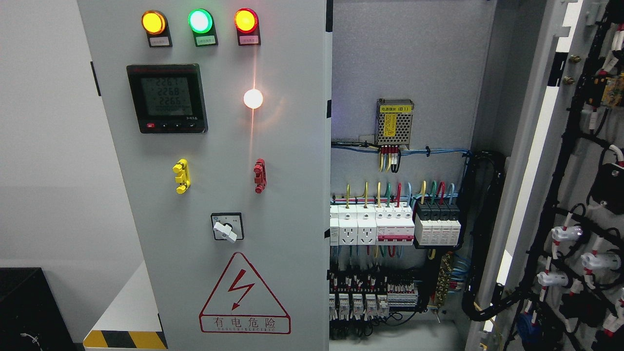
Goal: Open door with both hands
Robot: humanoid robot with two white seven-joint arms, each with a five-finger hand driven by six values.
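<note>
A grey electrical cabinet fills the head view. Its left door (219,146) is shut and carries three lit lamps (200,20), a digital meter (167,97), yellow (181,176) and red (260,175) handles, a rotary switch (226,227) and a red hazard triangle (244,297). The right door (580,195) is swung wide open at the picture's right, its inner face with black wiring turned to me. The open bay (399,204) shows breakers, sockets and coloured wires. Neither hand nor arm is in view.
A small power supply (394,123) hangs on the bay's back panel. A black cable bundle (482,229) loops from the bay to the open door. A black box (29,307) and a yellow-black striped base edge (124,339) are at the lower left.
</note>
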